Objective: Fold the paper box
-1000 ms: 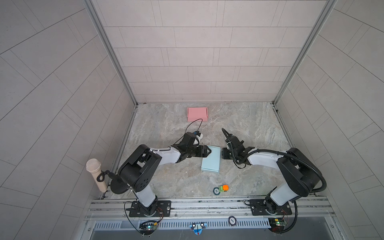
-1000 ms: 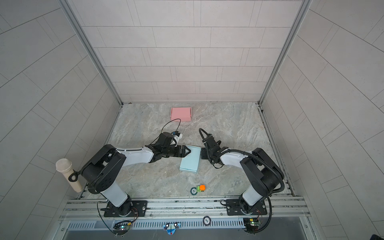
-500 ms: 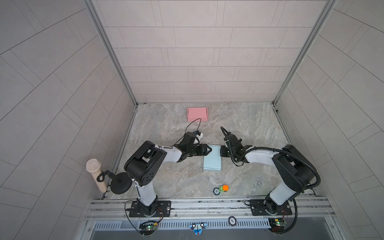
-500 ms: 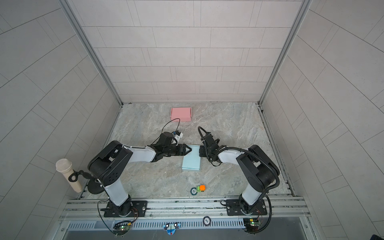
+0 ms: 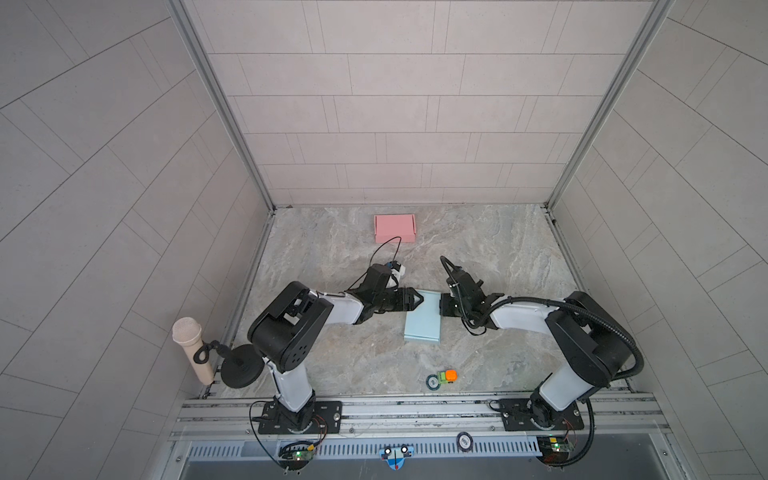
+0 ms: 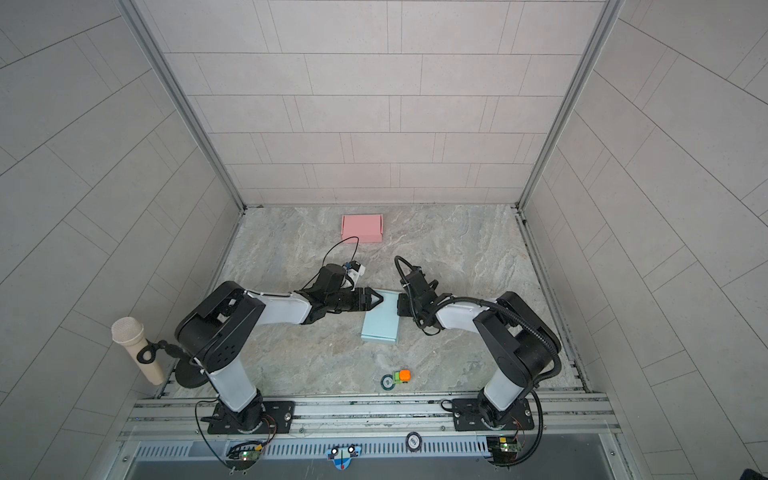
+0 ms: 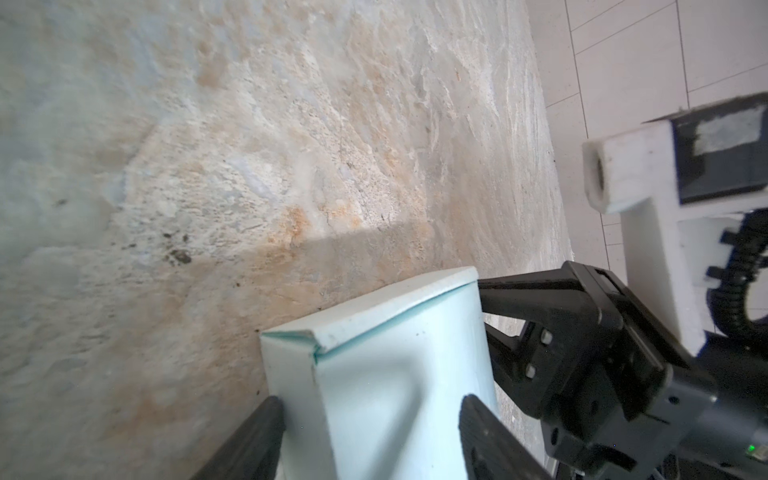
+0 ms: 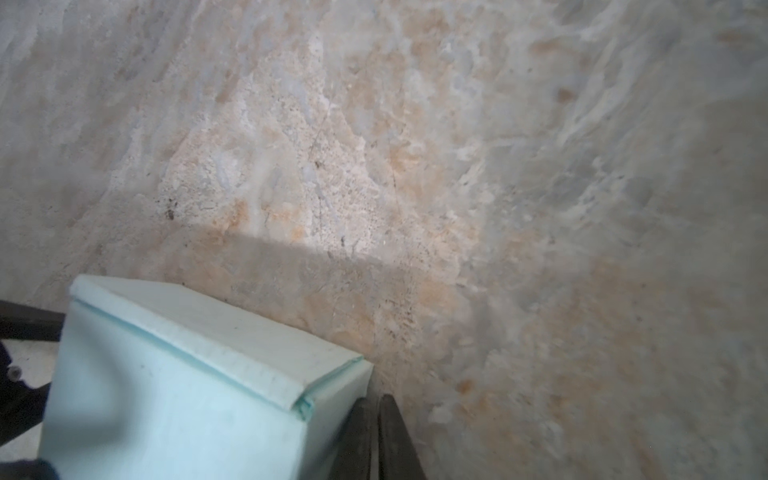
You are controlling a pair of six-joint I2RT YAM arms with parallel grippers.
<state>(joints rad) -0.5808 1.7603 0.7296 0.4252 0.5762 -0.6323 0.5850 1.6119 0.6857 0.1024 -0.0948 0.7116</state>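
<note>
Centrally, matte aqua paper box [image 5: 422,324], left jaws parted astride it, right jaws closed.

Paper box [image 5: 422,324] pale blue; far box [image 5: 395,227] pink; tabletop [image 5: 324,257] marbled grey-beige.

No text, number or brand can be read in any view. In both top views a small round badge [image 5: 464,440] on the front rail [image 5: 374,419], at the lower middle of the frame, bears dark marks too small to make out. The mark on the dark blue-grey disc [image 5: 433,381] just above that rail is also illegible.
</note>
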